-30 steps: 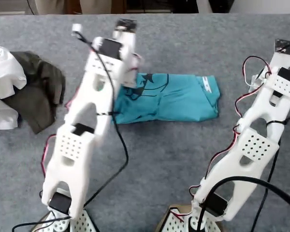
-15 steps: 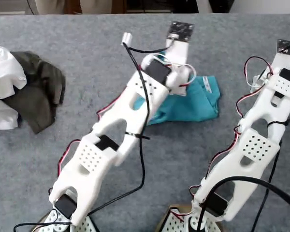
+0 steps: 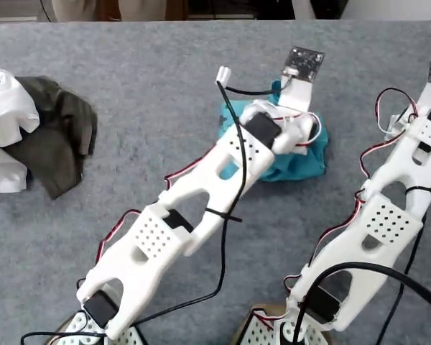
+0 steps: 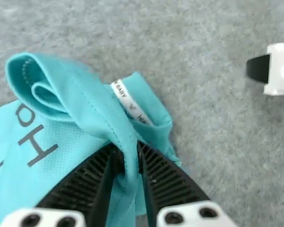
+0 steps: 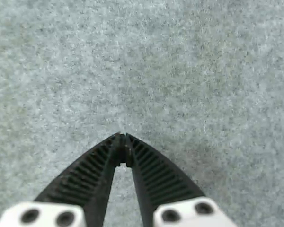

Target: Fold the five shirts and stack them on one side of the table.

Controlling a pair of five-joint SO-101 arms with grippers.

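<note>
1. Teal shirt (image 3: 302, 162) at two o'clock on the table: plain turquoise, dark grey lettering, and a white neck label with grey print.
2. Table (image 3: 165, 86): speckled grey felt, the same tone all over.
3. Over at nine o'clock there's a white shirt (image 3: 3, 115) with a touch of dark print, and a dark olive shirt (image 3: 54, 144) next to it.
4. Left gripper (image 4: 128, 150) and right gripper (image 5: 123, 138): black ribbed fingers on white bodies.

Your bench (image 3: 201, 79) has a grey felt-like cover, evenly lit. Past its far edge: brown wood furniture (image 3: 140, 8) twd left corner, dark gap (image 3: 273, 7) mid, white surface (image 3: 391, 8) right.
</note>
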